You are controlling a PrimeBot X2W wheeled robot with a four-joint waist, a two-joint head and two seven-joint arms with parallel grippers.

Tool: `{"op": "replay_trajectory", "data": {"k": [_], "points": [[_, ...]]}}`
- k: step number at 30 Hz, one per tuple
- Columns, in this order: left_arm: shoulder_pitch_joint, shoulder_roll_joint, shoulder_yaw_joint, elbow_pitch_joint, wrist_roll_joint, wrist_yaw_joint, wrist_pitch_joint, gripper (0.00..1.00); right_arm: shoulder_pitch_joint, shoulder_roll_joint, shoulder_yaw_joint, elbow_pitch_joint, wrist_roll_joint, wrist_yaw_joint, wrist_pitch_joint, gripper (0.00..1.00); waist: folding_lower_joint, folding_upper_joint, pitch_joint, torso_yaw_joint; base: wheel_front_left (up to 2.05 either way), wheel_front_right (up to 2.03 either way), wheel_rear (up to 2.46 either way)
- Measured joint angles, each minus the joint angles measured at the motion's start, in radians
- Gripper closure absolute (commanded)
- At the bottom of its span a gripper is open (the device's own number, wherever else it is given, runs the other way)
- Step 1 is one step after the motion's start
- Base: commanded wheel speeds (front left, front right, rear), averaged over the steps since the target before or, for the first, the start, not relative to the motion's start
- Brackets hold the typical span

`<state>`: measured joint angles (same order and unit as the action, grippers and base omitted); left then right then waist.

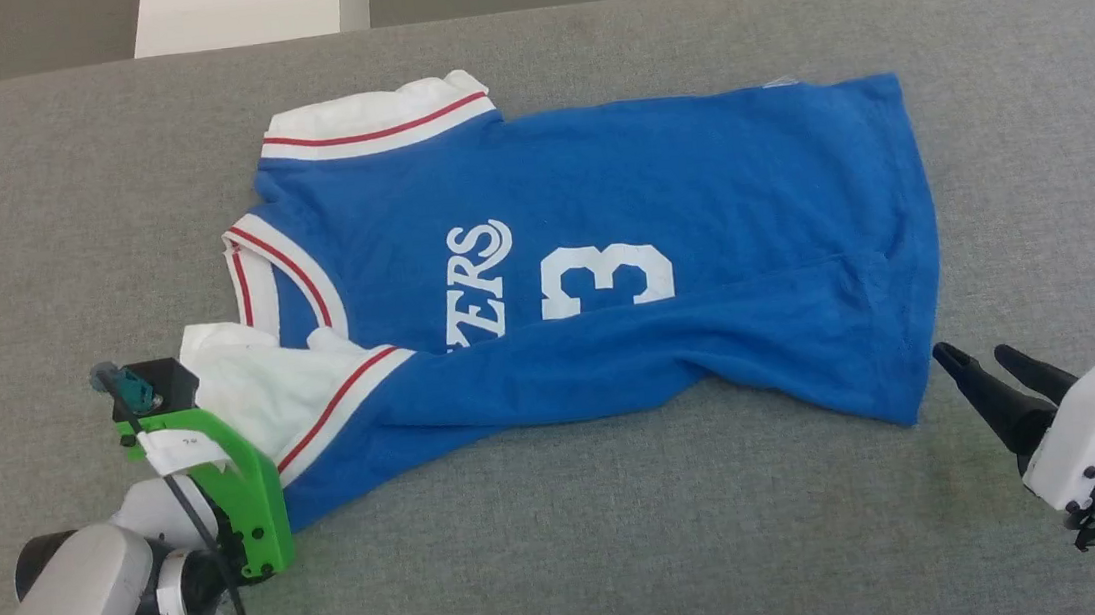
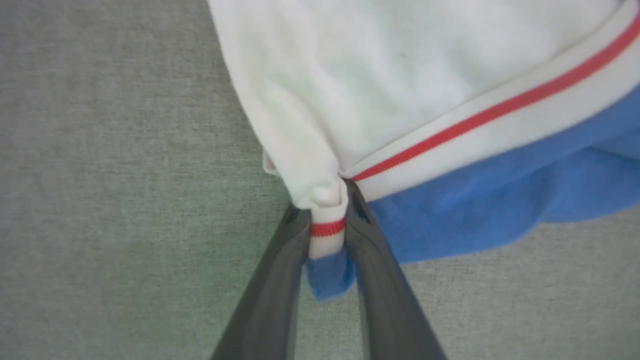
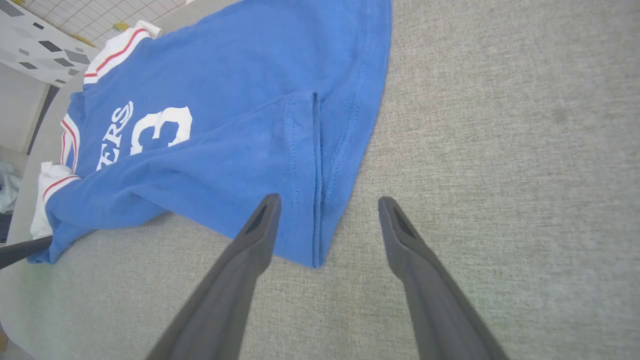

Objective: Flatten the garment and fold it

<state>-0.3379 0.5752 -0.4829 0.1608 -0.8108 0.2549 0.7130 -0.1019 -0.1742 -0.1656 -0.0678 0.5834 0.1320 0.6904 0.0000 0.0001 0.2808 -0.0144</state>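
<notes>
The garment [image 1: 602, 242] lies front-up across the grey padded table [image 1: 572, 566], collar [image 1: 278, 273] towards the robot's left and hem [image 1: 915, 242] towards its right, and it isn't flat yet. The near side has doubled over onto the front in a long blue flap [image 1: 612, 351], which hides the lower part of the white lettering and leaves only the 3 of the number readable. The far sleeve [image 1: 369, 119] lies spread out flat enough, while the near sleeve [image 1: 259, 385] is bunched into a white heap beside the left wrist's green bracket [image 1: 248, 487]. From where I stand, that explains the hold. The left gripper [image 2: 327, 207] is clamped on a small gathered tuck where the sleeve's red-and-white trim meets the blue cloth, its two dark fingers pressed close with the fabric squeezed between them. I take it as a corner grip for drawing that flap back towards the near edge. The right gripper [image 1: 976, 357] waits at the other end, just off the near hem corner [image 1: 904, 414]. Its fingers are spread wide with nothing between them, and in its own wrist view they point at that corner. The tips hang well above the table. My guess is that it's lined up to take the hem corner, so both ends can be pulled out together and the fold opened.
</notes>
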Motion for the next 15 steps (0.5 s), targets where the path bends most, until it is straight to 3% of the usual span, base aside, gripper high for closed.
{"op": "replay_trajectory", "data": {"k": [7,15], "points": [[0.042,-0.009,0.039,-0.044,-0.029,-0.003,-0.073,1.0,-0.006,-0.026,0.024,0.001,-0.037,0.0,0.029,0.0,0.0,0.0,-0.013,0.007,0.0,0.0,0.0],[0.095,-0.005,0.075,-0.142,-0.035,0.02,-0.122,1.0,-0.116,-0.05,0.089,0.005,-0.208,0.0,0.243,0.0,0.0,0.0,-0.008,0.007,0.0,0.0,0.0]]}}
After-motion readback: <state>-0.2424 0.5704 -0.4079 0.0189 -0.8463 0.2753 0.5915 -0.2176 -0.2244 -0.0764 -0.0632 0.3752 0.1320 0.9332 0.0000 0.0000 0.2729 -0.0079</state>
